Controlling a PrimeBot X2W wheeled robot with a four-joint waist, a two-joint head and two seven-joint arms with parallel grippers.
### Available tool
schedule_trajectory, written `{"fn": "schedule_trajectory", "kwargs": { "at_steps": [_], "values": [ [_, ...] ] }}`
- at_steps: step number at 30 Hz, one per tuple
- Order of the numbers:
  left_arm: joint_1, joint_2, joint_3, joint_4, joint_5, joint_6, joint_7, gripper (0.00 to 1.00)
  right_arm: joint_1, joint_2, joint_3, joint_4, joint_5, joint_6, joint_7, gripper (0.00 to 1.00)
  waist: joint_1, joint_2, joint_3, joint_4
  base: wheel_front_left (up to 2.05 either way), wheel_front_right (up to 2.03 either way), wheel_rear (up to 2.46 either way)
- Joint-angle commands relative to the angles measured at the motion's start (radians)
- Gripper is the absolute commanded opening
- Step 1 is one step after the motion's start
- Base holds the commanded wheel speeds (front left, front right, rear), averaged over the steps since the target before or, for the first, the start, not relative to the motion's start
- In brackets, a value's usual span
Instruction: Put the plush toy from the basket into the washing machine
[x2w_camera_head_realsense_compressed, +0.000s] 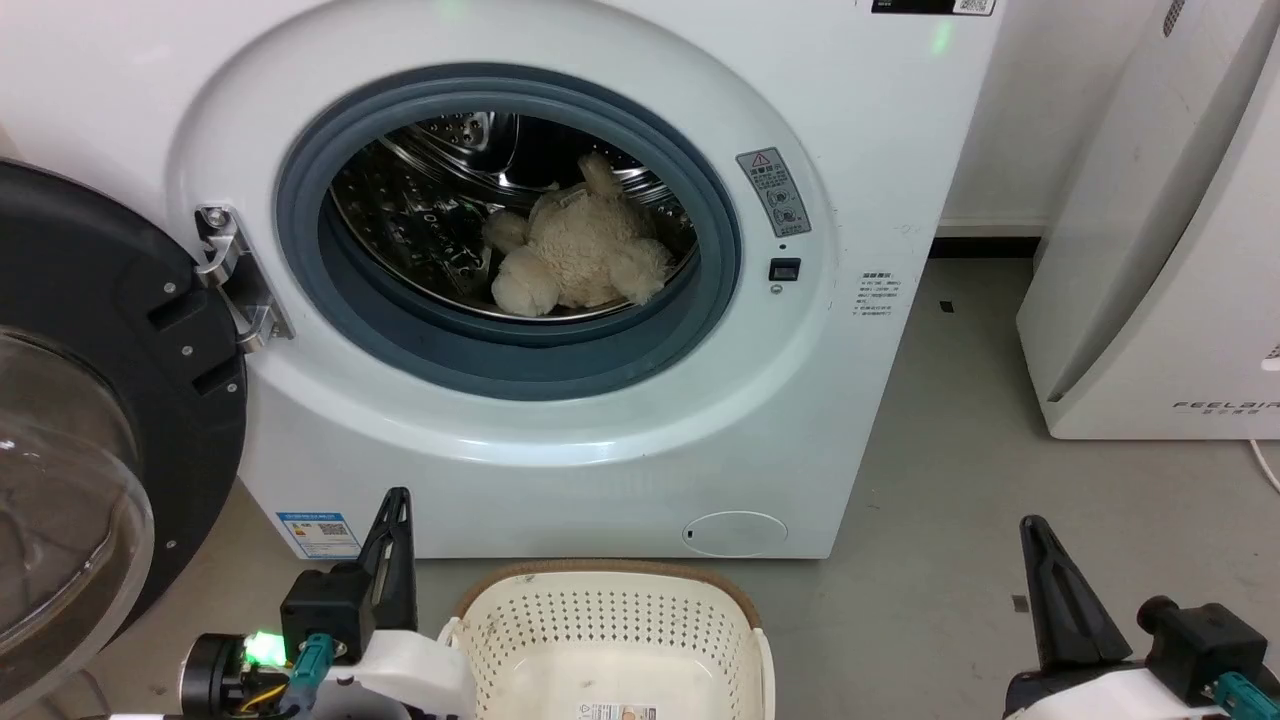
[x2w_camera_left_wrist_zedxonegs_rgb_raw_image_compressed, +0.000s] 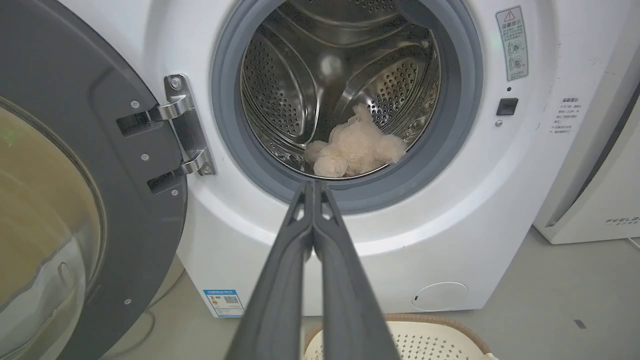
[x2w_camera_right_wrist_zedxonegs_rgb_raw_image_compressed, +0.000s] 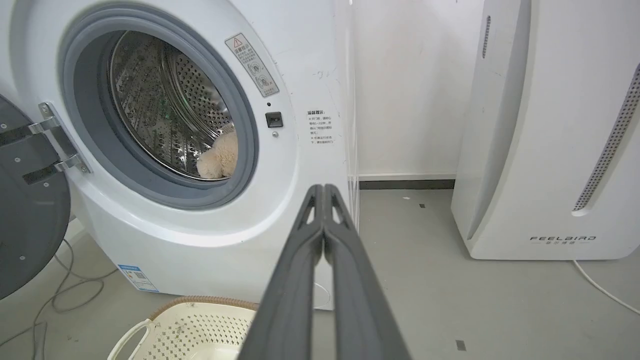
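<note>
The cream plush toy (x2w_camera_head_realsense_compressed: 578, 256) lies inside the steel drum of the white washing machine (x2w_camera_head_realsense_compressed: 870, 150), near the front of the opening; it also shows as the plush toy (x2w_camera_left_wrist_zedxonegs_rgb_raw_image_compressed: 352, 148) and the plush toy (x2w_camera_right_wrist_zedxonegs_rgb_raw_image_compressed: 219, 157). The machine's dark round door (x2w_camera_head_realsense_compressed: 100, 400) stands swung open to the left. The cream basket (x2w_camera_head_realsense_compressed: 600, 625) sits on the floor before the machine, with nothing in it but its bottom label. My left gripper (x2w_camera_head_realsense_compressed: 400, 497) is shut and holds nothing, low at the left beside the basket. My right gripper (x2w_camera_head_realsense_compressed: 1030, 524) is shut too, low at the right.
A white appliance marked FEELBIRD (x2w_camera_head_realsense_compressed: 1160, 250) stands to the right of the washer. Grey floor (x2w_camera_head_realsense_compressed: 950, 480) lies between them. Cables (x2w_camera_right_wrist_zedxonegs_rgb_raw_image_compressed: 65, 295) trail on the floor under the open door.
</note>
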Motion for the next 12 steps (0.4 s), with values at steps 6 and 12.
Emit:
{"fn": "schedule_trajectory", "kwargs": {
  "at_steps": [6, 12],
  "values": [
    [0.014, -0.006, 0.010, -0.017, 0.010, -0.010, 0.016, 0.00, -0.022, 0.000, 0.003, -0.007, -0.017, 0.000, 0.019, 0.00, -0.0001, 0.0000, 0.000, -0.001, 0.00, 0.00, 0.00],
    [0.016, -0.007, 0.015, -0.025, 0.011, -0.016, 0.028, 0.00, -0.027, 0.000, 0.005, -0.009, -0.030, 0.000, 0.032, 0.00, -0.0001, 0.0000, 0.000, -0.001, 0.00, 0.00, 0.00]
  ]
}}
